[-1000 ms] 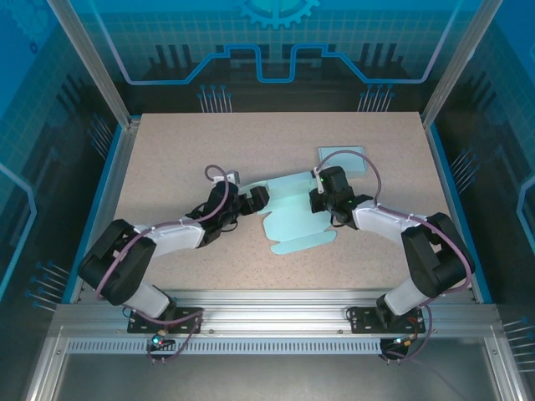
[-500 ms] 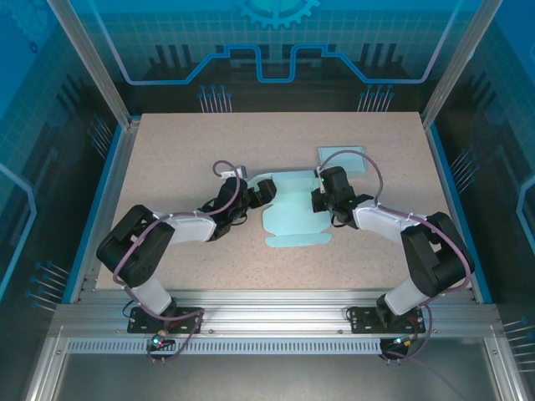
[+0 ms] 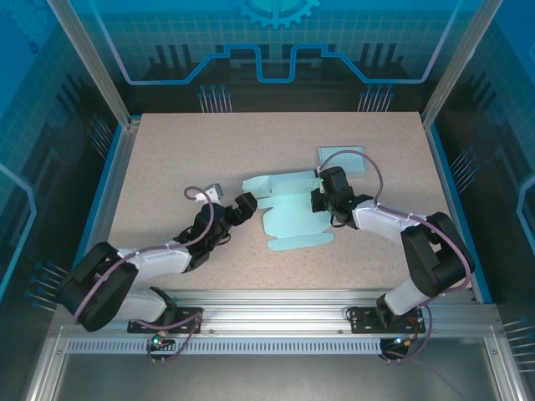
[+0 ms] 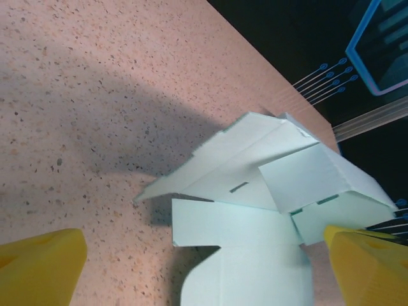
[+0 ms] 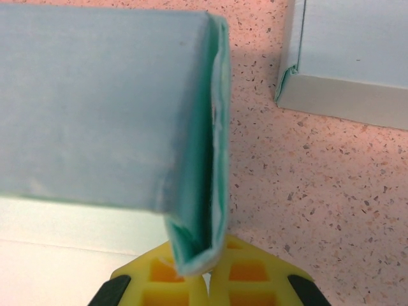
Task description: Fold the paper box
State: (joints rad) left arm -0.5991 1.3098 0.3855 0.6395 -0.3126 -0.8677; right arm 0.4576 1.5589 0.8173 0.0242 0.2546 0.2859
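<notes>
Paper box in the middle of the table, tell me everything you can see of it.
The paper box is a pale mint die-cut card sheet with flaps and slots, partly folded, lying on the table. Its left flaps tilt up. Its right panel is folded double, pinched by the right gripper, yellow fingers shut on it. The open left gripper sits at its left end, apparently not touching.
</notes>
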